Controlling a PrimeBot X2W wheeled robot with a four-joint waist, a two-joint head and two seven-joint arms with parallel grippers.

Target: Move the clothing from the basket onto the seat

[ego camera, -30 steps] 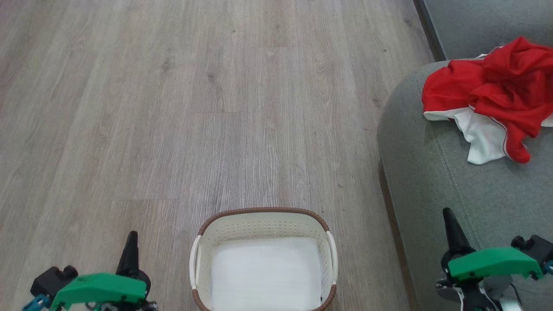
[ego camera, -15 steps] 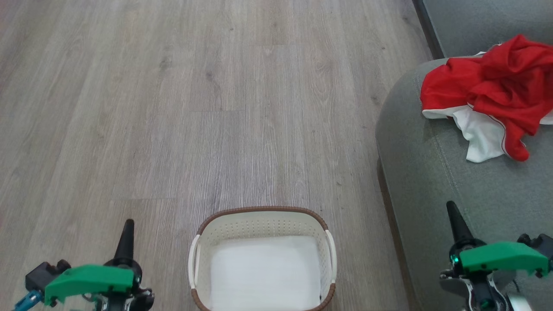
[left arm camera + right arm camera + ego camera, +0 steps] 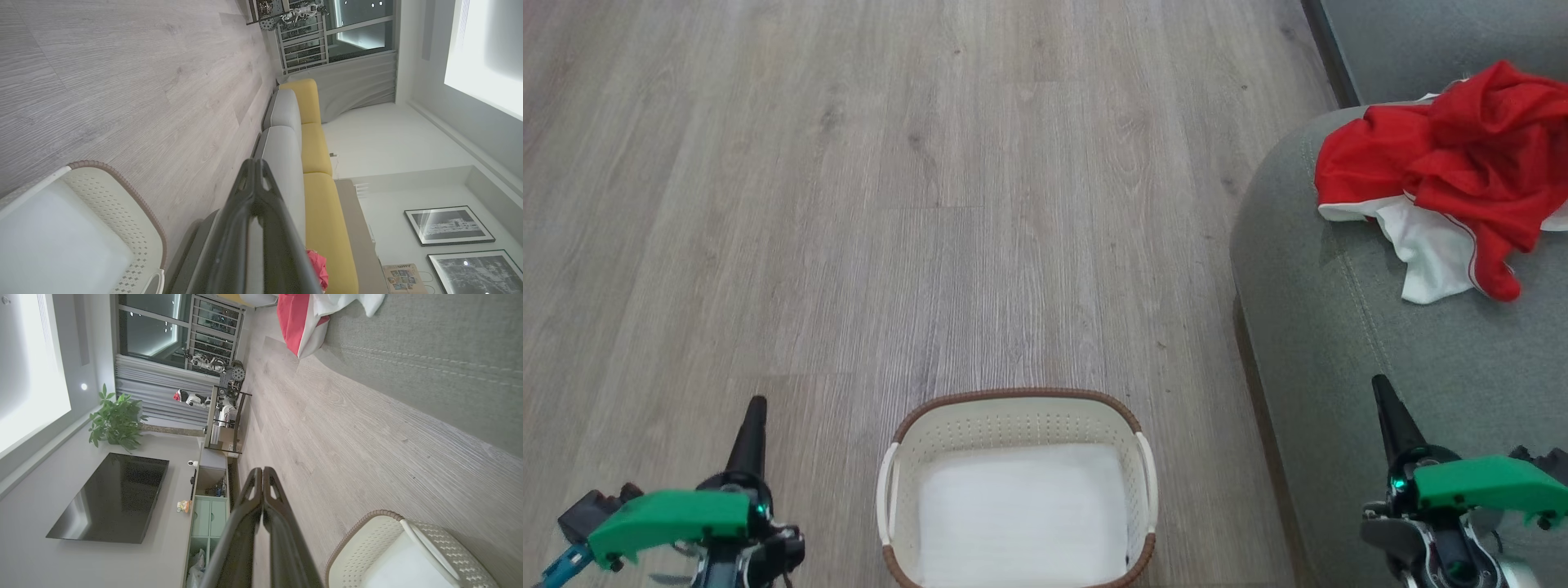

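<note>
You've got slim black tapering fingers (image 3: 750, 441), bright green wrist covers (image 3: 670, 523), blue connector (image 3: 562, 565), silvery metal joint (image 3: 1401, 535).

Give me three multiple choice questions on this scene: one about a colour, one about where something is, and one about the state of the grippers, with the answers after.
1. What colour is the rim of the basket?
A green; B black; C brown.
2. Where does the red clothing lie?
A in the basket; B on the seat; C on a table.
3. How do the left gripper and right gripper stand?
A both shut, holding nothing; B both wide open; C both shut on cloth.
Answers:
1 C, the woven band round the top is brown.
2 B, the crumpled heap rests on the grey-green cushion, and the basket holds no red garment.
3 A, each pair of fingers meets at the tips with nothing between them.
</note>
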